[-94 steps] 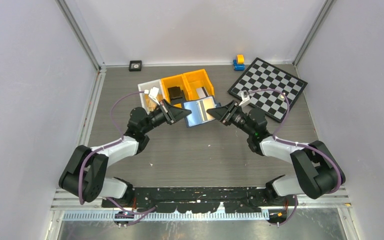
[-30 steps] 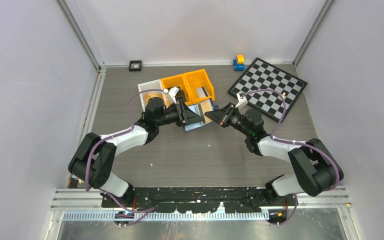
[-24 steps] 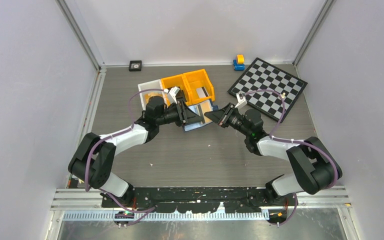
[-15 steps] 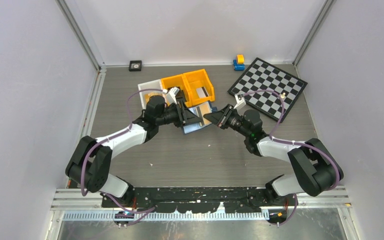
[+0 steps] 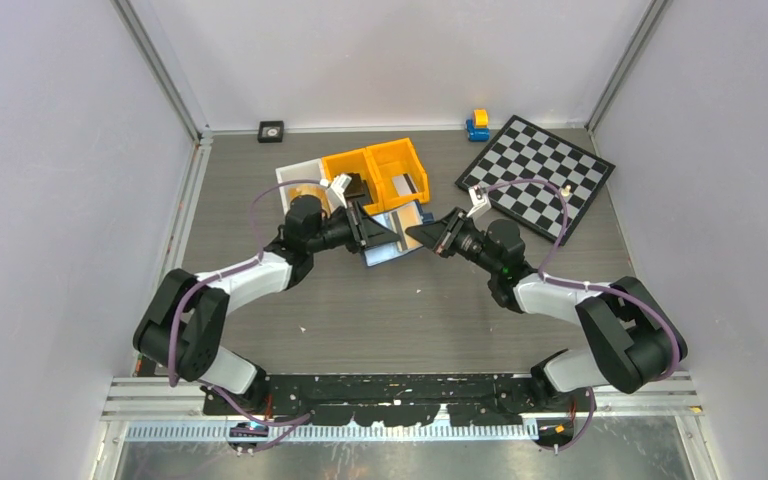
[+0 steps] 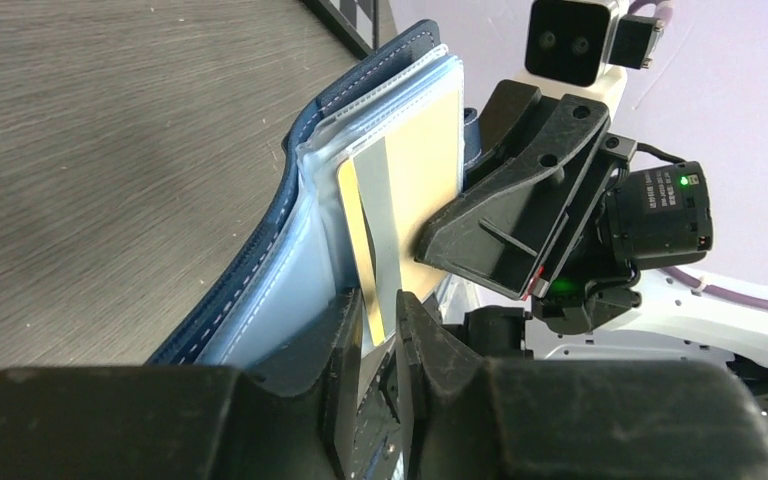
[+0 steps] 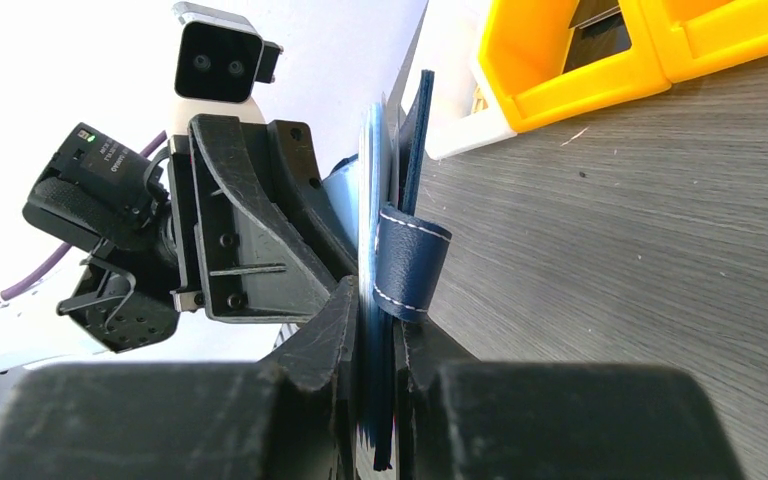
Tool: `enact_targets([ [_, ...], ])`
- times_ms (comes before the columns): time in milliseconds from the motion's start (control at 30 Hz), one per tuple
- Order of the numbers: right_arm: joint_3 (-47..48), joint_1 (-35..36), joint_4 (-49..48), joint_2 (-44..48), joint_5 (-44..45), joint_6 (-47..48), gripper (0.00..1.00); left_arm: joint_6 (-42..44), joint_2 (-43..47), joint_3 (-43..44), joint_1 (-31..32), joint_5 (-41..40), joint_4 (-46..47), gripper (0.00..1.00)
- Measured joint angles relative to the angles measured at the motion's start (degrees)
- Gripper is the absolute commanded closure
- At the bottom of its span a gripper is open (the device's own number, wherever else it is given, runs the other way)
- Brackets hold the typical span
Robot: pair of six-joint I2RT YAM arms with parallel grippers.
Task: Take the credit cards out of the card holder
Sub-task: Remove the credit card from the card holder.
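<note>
From above, you had the holder (image 5: 396,232) between the two grippers at mid-frame, just below the orange bins (image 5: 375,168). The left gripper (image 5: 373,238) was on its left side and the right gripper (image 5: 422,236) on its right. That view was too small to show which part of the holder either one was at.

The left wrist view settled it for that side. The fingers (image 6: 345,340) at the bottom edge were slightly open around the lower end of the tan card (image 6: 415,180). The card carried a grey stripe and lay against the clear sleeves (image 6: 400,90) inside the open navy cover. There, the right gripper's black finger sat against the card's right edge.

The right wrist view showed the holder edge-on and upright. Your right fingers were closed on its lower end at bottom centre. The snap tab (image 7: 407,262) looped out just above them on the right. In that view I could not tell the card from the sleeves.

Only the top view showed the whole chessboard (image 5: 540,175) at the upper right. It also showed the white bin (image 5: 288,185) left of the orange ones.
</note>
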State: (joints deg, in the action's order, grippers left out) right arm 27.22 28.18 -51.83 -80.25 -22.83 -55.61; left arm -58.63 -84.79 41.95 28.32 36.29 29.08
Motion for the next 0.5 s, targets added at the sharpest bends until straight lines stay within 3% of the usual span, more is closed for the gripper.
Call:
enact_targets([
  [367, 2.58, 0.70, 0.07, -1.16, -0.81, 0.02, 0.99, -2.69, 1.31, -4.37, -1.84, 0.37, 8.96, 0.90],
  [500, 2.89, 0.85, 0.44, -1.18, -1.01, 0.42, 0.95, -2.32, 1.40, -4.33, -2.05, -0.11, 7.93, 0.84],
])
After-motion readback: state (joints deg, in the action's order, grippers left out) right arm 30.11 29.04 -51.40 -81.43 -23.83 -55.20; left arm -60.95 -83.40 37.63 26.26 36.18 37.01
